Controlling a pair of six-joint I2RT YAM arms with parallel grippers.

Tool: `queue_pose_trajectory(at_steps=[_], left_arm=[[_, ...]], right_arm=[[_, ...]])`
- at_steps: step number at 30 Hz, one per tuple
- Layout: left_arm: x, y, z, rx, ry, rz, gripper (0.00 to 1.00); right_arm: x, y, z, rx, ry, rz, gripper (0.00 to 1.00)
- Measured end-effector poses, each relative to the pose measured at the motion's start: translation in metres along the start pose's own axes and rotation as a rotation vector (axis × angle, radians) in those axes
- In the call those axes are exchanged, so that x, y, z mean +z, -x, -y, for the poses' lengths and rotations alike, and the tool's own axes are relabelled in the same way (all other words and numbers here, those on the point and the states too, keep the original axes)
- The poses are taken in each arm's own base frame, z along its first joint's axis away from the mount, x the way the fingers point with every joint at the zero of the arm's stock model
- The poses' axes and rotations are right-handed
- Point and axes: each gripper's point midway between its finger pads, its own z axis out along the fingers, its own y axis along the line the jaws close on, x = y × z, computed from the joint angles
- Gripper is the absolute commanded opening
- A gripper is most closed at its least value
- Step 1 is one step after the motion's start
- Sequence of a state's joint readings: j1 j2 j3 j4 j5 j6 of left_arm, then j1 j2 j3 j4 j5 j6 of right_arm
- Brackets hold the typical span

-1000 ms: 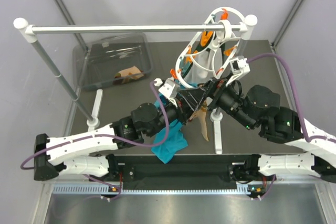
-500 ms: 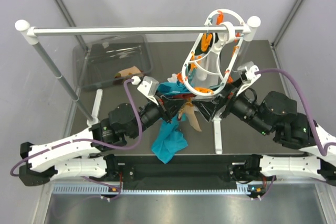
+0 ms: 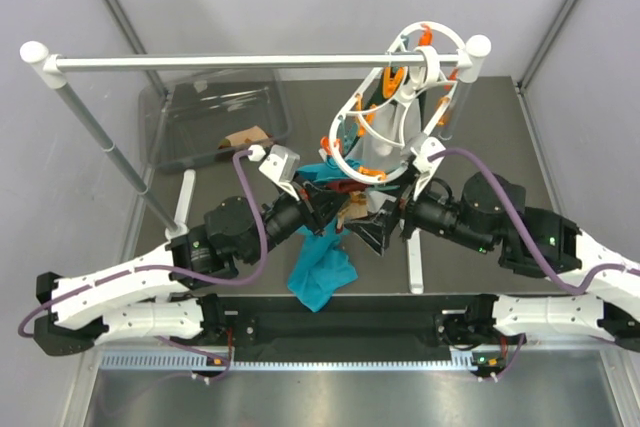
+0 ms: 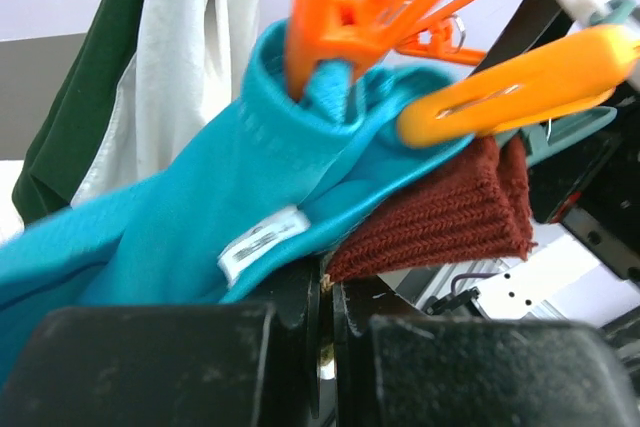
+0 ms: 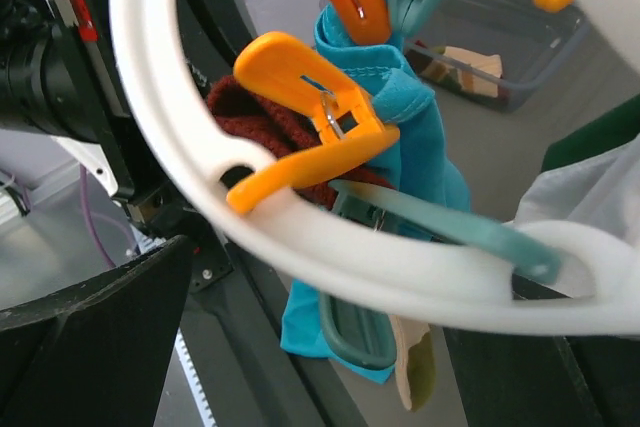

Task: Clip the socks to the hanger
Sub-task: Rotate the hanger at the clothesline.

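Both arms reach in from the near edge of the dark grey counter (image 3: pixel 500 137) and meet mid-counter. The left claw (image 3: pixel 335 207) is pinched shut on the small tan sock with a dark red knitted cuff (image 4: pixel 440 217). The right claw (image 3: pixel 380 219) gapes wide, straddling the white plastic ring hanger (image 5: pixel 155 97). An orange clip (image 4: pixel 340 17) grips a teal cloth (image 4: pixel 200 237). Beyond stands a long white rail (image 3: pixel 250 59), with a clear plastic bin (image 3: pixel 160 127) at the far left.

No legible text anywhere; only a white tag (image 4: pixel 262 244) on the teal cloth (image 4: pixel 190 207), print unreadable.
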State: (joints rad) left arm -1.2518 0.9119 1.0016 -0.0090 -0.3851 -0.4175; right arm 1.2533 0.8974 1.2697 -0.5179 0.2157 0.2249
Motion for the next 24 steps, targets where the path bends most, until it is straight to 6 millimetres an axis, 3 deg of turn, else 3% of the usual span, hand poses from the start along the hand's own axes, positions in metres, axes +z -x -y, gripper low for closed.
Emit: queue_pose_trajectory(at_steps=[3,10,12,15,20,24], left_arm=[[-0.003,0.004,0.001,-0.007,-0.006,0.010,0.00],[-0.013,0.021,-0.002,-0.025,0.008,0.059,0.00],[-0.014,0.025,-0.004,-0.028,0.016,0.071,0.00],[-0.015,0.028,-0.008,-0.027,0.044,0.079,0.00],[-0.017,0.025,-0.025,-0.009,0.130,0.072,0.00],[-0.020,0.025,-0.040,0.016,0.205,0.075,0.00]], right_arm=[[0.004,-0.008,-0.002,-0.029,0.018,-0.025,1.00],[0.010,-0.132,0.011,-0.110,0.016,-0.425,1.00],[0.006,-0.155,0.017,-0.124,0.002,-0.498,1.00],[-0.003,-0.150,0.018,-0.120,0.006,-0.475,1.00],[-0.026,-0.105,0.014,-0.058,0.027,-0.282,1.00],[-0.042,-0.076,0.024,0.005,-0.037,-0.177,1.00]])
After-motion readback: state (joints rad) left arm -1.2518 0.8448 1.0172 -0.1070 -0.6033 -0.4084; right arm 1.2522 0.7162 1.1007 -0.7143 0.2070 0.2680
